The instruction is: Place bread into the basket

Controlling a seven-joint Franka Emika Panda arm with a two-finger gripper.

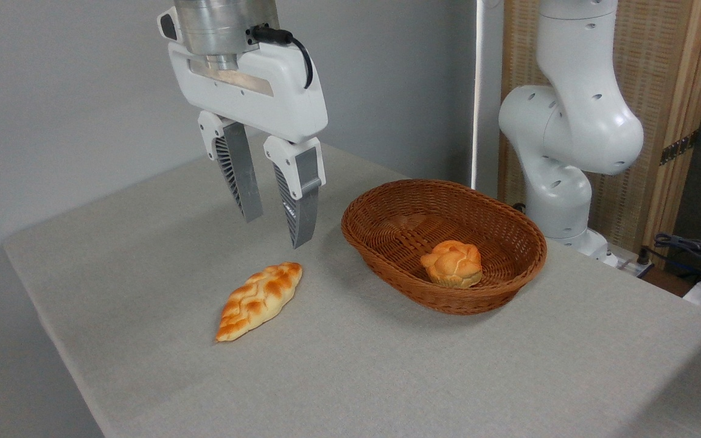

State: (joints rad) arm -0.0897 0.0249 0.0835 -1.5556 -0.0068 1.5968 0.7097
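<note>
The big grey counter (387, 365) fills most of the view. The white robot arm (575, 121) stands at the counter's far edge, at about 2 o'clock from the middle. The brown woven basket (387, 207) sits on the counter right in front of the arm's base. It is oval and has low, sloping sides. The gripper (279, 227) hangs in the air at about 10 o'clock from the basket, and it touches nothing. Its two grey fingers (242, 176) point down with a wide gap between them, and they hold nothing. The long braided loaf (258, 300) lies flat on the counter just below the gripper, at about 8 o'clock from the basket and well apart from it. The bread (453, 263), a small round golden bun with a knotted top, sits inside the basket, on its floor near the front wall.
</note>
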